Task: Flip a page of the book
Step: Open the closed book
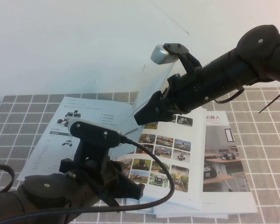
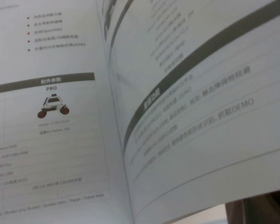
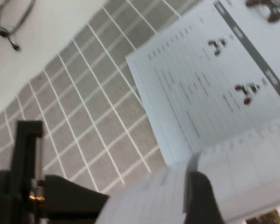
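Note:
The book (image 1: 79,126) lies open on the tiled table. The page (image 1: 150,86) stands lifted near the spine, curling up toward the wall. My right gripper (image 1: 147,113) reaches down from the upper right to the page's lower part, jaws standing wide. In the right wrist view one dark finger (image 3: 201,198) lies against the raised page (image 3: 242,158), and the flat left-hand page (image 3: 210,79) shows beyond it. In the left wrist view the raised page (image 2: 200,116) curves up beside the flat robot-picture page (image 2: 51,107). My left gripper (image 1: 130,189) hovers over the book's near edge.
The photo-grid page (image 1: 164,151) lies flat on the book's right side. A second booklet with red characters and a room photo (image 1: 226,154) lies under it at the right. Grey tiles (image 1: 266,121) run out to the white wall behind. The left arm's body (image 1: 51,191) fills the near left corner.

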`<state>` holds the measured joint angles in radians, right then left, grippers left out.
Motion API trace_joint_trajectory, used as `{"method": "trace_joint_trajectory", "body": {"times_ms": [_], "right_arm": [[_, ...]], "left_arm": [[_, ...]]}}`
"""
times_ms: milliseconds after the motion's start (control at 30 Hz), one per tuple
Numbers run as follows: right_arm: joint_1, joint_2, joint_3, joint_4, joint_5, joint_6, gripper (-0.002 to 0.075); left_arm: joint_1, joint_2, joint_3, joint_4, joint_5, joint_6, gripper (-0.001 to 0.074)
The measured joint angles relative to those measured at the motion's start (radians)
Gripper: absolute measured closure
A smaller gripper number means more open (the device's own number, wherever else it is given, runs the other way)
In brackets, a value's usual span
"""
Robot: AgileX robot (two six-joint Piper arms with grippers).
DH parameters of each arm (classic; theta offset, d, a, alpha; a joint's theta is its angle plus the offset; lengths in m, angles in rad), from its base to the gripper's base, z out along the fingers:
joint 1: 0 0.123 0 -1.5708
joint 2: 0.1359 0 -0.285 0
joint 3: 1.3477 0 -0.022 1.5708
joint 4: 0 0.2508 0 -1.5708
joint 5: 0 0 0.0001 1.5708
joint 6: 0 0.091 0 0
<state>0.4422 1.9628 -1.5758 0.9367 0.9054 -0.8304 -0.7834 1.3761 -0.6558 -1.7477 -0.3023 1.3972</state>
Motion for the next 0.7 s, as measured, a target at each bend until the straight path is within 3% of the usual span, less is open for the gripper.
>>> {"method": "trace_joint_trajectory", "body": {"times_ms": [433,600,700], "right_arm": [[0.0,-0.127,-0.002,0.081,0.076,-0.064,0.0352],[0.0,-0.136,0.003,-0.024,0.134,-0.041,0.0468],[0.0,-0.136,0.048,-0.103,0.091,-0.01,0.0585]], "left_arm": [[0.018,0.0,0.0,-0.002,-0.034,0.0,0.0737],[0.107,0.0,0.0,-0.002,-0.008,0.0,0.0737],[0.181,0.0,0.0,-0.002,0.076,0.0,0.0737]]}}
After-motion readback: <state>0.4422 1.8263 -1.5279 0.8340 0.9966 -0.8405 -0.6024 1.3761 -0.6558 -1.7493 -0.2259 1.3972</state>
